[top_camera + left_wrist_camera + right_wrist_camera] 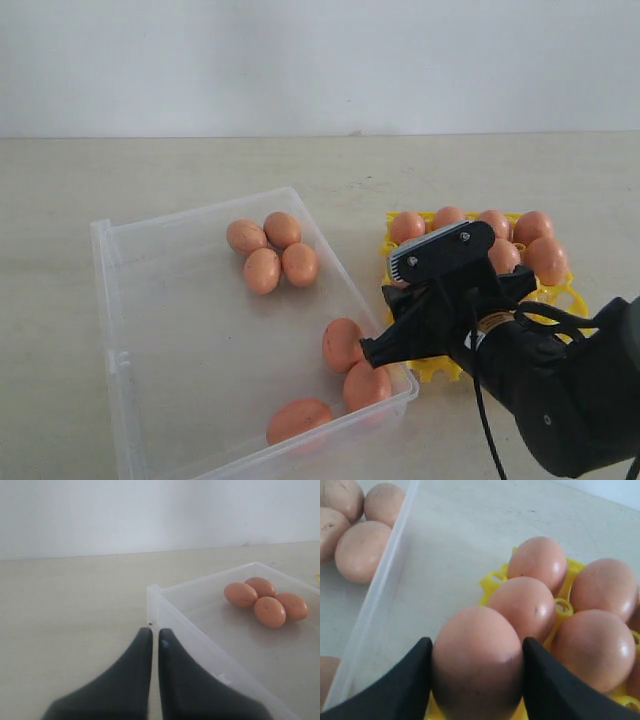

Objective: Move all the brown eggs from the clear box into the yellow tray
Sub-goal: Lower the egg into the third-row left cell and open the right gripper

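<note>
My right gripper [476,645] is shut on a brown egg [477,665], one black finger on each side of it. It hovers at the near left corner of the yellow tray [492,580], beside several eggs [527,605] seated in cups. In the exterior view this gripper [385,345] sits over the left part of the tray [560,295], beside the clear box [110,300]. The box holds a cluster of eggs [272,252] at the back and three more [342,344] near its front right corner. My left gripper [155,632] is shut and empty, just outside a corner of the box [190,630].
The box and tray stand on a pale tabletop [180,170] with a white wall behind. The right arm's dark body [570,400] and its cables fill the lower right of the exterior view. The left arm does not show there.
</note>
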Robot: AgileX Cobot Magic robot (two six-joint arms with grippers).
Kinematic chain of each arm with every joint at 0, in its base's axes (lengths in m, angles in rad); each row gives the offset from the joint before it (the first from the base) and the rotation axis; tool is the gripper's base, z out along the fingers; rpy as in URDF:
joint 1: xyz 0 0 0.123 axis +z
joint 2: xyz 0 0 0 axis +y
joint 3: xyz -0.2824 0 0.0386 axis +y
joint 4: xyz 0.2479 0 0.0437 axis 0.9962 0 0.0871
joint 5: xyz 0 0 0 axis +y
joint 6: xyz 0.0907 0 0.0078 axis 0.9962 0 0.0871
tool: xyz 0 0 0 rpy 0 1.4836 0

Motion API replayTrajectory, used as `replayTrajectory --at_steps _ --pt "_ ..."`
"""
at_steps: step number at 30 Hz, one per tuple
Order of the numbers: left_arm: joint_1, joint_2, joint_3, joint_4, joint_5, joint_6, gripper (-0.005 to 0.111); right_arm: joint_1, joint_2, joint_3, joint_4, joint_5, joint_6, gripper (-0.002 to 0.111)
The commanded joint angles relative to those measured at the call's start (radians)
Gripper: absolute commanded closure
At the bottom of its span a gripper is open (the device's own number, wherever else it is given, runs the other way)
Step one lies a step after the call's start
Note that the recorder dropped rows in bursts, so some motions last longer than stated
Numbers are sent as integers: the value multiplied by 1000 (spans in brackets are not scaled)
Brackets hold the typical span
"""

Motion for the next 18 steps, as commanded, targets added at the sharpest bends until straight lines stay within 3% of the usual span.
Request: replayTrajectory --at_steps 1,7,14,18 --pt "-5 -2 4 2 -7 1 103 -4 25 -3 28 -47 -10 108" --pt "-5 -2 4 2 -7 1 103 -4 25 -3 33 -29 -12 105" --pt "-5 -2 4 2 -7 1 103 -4 25 -3 28 0 -14 62" --pt "-5 -2 4 2 -7 1 103 -4 25 -3 28 0 -16 57"
